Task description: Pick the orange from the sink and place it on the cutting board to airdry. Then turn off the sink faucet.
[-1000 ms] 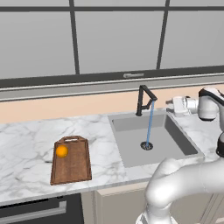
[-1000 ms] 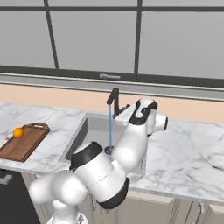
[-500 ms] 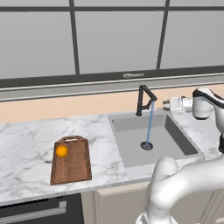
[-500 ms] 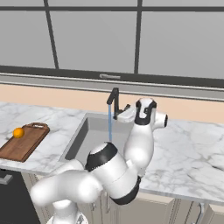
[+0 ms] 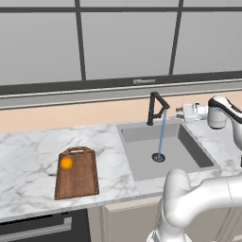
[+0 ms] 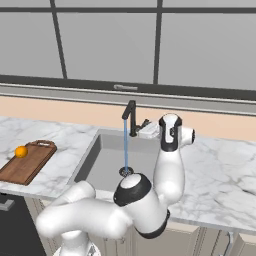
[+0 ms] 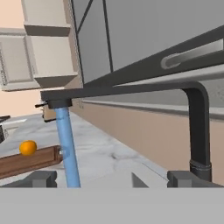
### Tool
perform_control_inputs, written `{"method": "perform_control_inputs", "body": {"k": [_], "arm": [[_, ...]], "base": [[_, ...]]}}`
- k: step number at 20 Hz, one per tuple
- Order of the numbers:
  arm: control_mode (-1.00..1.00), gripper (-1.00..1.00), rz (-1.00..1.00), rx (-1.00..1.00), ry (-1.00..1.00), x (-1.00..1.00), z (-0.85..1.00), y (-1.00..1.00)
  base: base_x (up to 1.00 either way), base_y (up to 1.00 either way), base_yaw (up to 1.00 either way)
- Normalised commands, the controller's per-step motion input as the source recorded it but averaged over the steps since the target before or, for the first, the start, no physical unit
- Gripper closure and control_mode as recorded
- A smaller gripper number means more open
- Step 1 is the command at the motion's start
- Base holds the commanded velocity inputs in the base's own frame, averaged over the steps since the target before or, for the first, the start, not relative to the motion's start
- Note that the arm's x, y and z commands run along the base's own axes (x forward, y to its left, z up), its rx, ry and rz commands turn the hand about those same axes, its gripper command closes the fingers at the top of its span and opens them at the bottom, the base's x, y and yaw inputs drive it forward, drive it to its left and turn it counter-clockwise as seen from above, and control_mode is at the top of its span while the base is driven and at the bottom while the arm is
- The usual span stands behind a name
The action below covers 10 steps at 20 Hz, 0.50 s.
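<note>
The small bright orange ball (image 5: 66, 163) sits on the dark brown wooden cutting board (image 5: 78, 175) near the counter's left end. Blue water (image 5: 161, 134) runs from the slim black faucet (image 5: 156, 107) into the grey sink (image 5: 142, 160). The gripper (image 5: 181, 112) hangs just right of the faucet, holding nothing; it is spread.

claw (image 5: 178, 112) too small in left base view to tell finger gap. in right base view claw mostly hidden behind arm's wrist. sink faucet (image 7: 192, 118) lever not discernible in hand view; post base cut off at bottom. cutting board (image 7: 26, 162) cut by left edge there, partly behind water stream (image 7: 69, 148). sink (image 6: 100, 165) front hidden by arm.
</note>
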Motion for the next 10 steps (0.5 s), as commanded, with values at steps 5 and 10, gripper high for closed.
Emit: {"method": "perform_control_inputs", "body": {"k": [5,10], "arm": [[-1.00,-1.00,0.00,0.00,0.00,0.07,-0.13,0.00],[-1.00,-1.00,0.00,0.00,0.00,0.07,-0.18,0.01]], "base": [[0.00,0.00,0.00],[0.00,0.00,0.00]]}}
